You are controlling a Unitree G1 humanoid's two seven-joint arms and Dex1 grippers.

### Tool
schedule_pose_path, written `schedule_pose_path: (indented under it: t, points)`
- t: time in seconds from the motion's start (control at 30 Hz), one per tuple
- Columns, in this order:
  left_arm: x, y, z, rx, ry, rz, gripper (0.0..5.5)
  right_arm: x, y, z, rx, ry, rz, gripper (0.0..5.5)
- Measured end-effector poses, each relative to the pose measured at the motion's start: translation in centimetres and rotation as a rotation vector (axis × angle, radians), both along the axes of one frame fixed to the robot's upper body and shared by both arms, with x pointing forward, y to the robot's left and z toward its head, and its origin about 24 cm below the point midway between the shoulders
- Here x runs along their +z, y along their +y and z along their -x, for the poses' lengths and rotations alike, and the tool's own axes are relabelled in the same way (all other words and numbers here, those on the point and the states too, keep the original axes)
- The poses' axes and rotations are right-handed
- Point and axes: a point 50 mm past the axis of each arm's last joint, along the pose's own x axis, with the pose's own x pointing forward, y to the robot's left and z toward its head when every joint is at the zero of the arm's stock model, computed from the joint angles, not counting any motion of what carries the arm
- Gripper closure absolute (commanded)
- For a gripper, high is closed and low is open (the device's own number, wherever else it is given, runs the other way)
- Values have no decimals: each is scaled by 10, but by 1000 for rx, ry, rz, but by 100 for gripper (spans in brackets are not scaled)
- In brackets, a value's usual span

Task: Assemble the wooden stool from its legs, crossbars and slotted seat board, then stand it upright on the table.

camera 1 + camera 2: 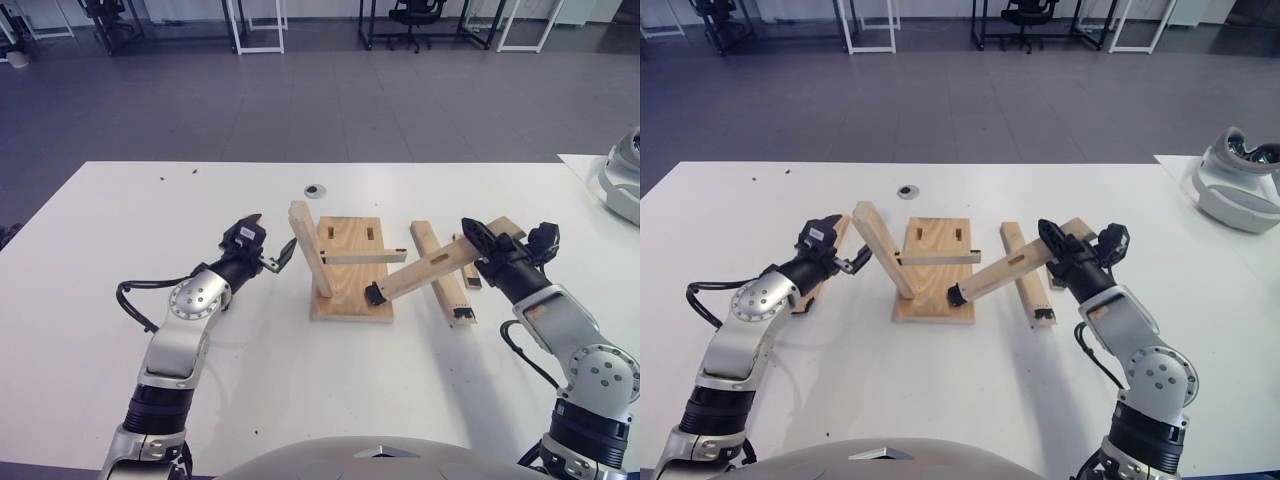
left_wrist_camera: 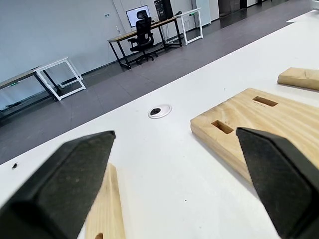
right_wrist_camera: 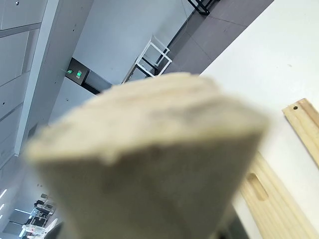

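The slotted seat board (image 1: 345,305) lies flat mid-table. One leg (image 1: 310,248) stands tilted at its left side, with a crossbar (image 1: 365,257) running from it to the right. My right gripper (image 1: 476,245) is shut on a second leg (image 1: 425,272), held slanting with its black foot low over the board's right front; this leg's end (image 3: 149,164) looms close in the right wrist view. A third leg (image 1: 445,275) lies on the table under it. My left gripper (image 1: 272,240) is open with nothing in it, just left of the standing leg, over another wooden piece (image 2: 107,209).
A short wooden piece (image 1: 471,277) lies by the right gripper. A cable grommet (image 1: 316,190) sits behind the board. A white headset (image 1: 620,180) rests on the neighbouring table at far right. Desks and chairs stand in the room behind.
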Motion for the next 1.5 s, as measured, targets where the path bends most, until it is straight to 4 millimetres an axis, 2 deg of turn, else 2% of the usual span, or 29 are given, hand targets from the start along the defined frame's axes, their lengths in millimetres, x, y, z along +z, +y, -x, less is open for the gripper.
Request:
schedule_pose_path:
  t: [0.3,0.47,0.6,0.7,0.9,1.2,1.5]
  points:
    - [0,-2,3,-3,1,15,103,6,0,-2,-64,-20,92,449]
    - [0,-3,3,8,0,27,103,21,12,0,-56,-94,294,449]
    - [7,0,1,71,-19,120,103,35,16,-7,-95,-165,490,449]
    - [12,0,0,86,-37,146,103,34,23,-8,-68,-187,541,449]
    - [11,-3,-1,82,-20,143,103,33,31,-13,-32,-173,575,449]
    - [10,-34,6,-8,-4,199,103,33,35,-19,6,-97,571,449]
    - [6,-53,14,-28,25,232,103,41,45,-29,172,-77,627,449]
